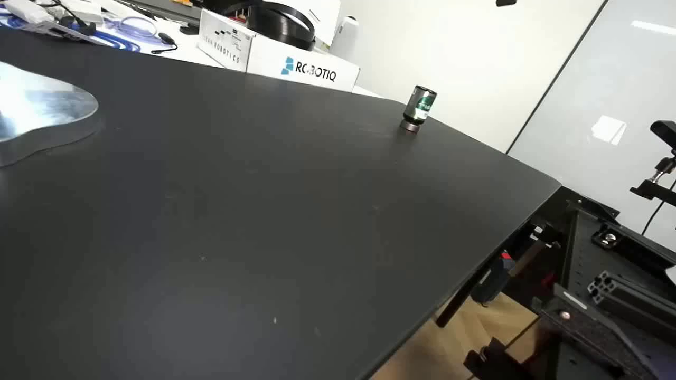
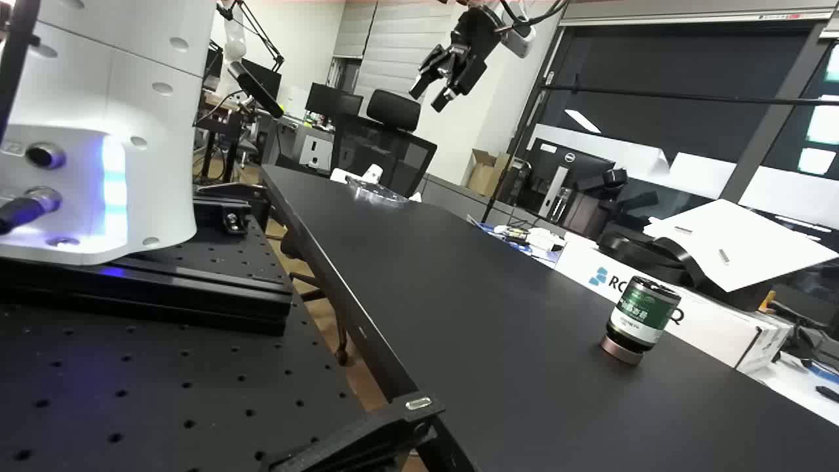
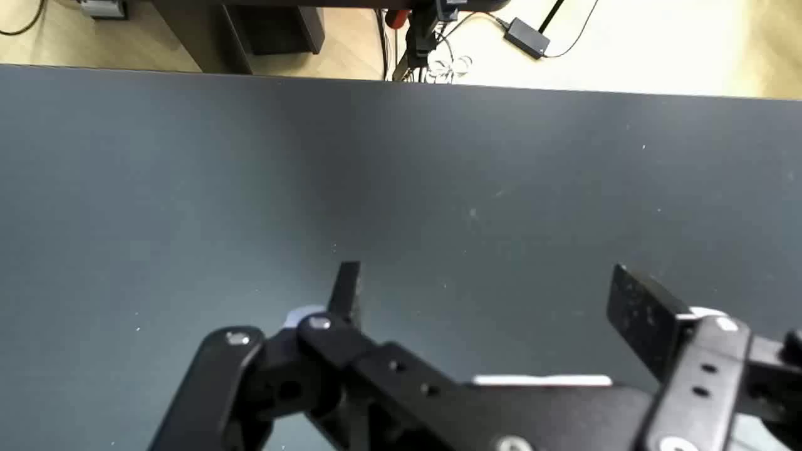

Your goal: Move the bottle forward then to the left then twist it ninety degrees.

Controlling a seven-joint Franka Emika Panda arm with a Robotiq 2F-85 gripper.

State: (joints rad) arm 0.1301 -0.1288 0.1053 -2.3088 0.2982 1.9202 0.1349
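Note:
The bottle [image 1: 424,104] is small and stubby, with a dark green body, a green and pale label and a greyish cap end. It stands cap end down on the black table [image 1: 237,221], towards the far edge in that exterior view. It also shows in an exterior view [image 2: 643,311], in front of a white box. My gripper [image 2: 427,97] is open and empty, high above the table and well apart from the bottle. In the wrist view, the spread fingers [image 3: 484,272] have only bare table between and beyond them. The bottle is out of the wrist view.
The white Robotiq box [image 2: 708,328] stands behind the bottle at the table's edge. A shiny, rounded silvery object [image 1: 47,105] lies on the table. The robot's white base [image 2: 131,118] stands on a perforated black mount beside the table. A chair [image 2: 387,144] is beyond the table's end.

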